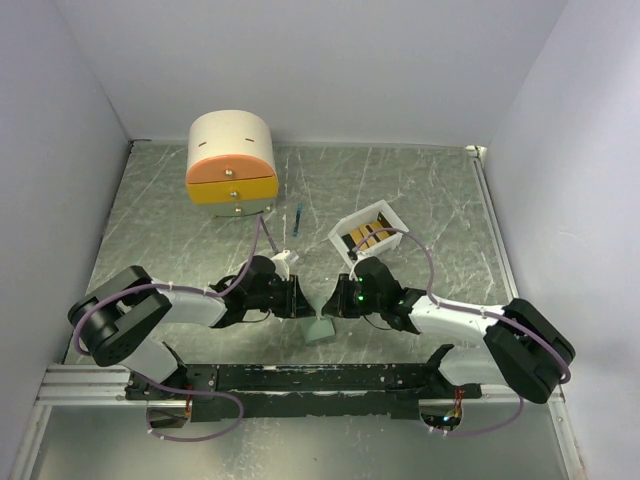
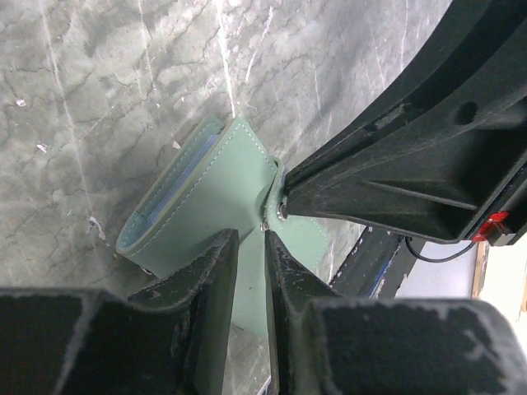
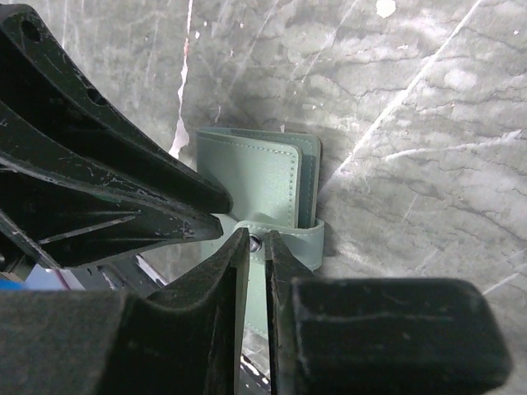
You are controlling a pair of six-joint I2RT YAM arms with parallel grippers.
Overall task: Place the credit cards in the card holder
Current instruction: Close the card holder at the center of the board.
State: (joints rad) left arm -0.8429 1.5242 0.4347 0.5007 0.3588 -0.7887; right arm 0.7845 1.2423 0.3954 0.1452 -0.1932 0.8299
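Together, 2 claws meet over the card holder (image 1: 320, 328), which sits at the near-centre of the bench (image 1: 450, 200), one end down on the surface and the rest lifted. The left claw (image 2: 249, 239) is pinching a pale green panel of the holder. The right claw (image 3: 256, 240) is pressed onto the snap-button strap at the holder's edge. The credit cards (image 1: 372, 238), gold and dark, lie beyond the holder and to its right, in a white tray (image 1: 340, 250), well apart from it. None are loaded yet.

Risks, as judged: both claws are occupied, so 1 must let go to fetch a card, and the holder could then fold shut or flop flat. The strap is thin and the leather looks slick, so opposing pulls may slip a grip or skid the holder toward the bench edge just in front of it. The 2 claws nearly touch at the holder, so a small misaligned move could make them collide.
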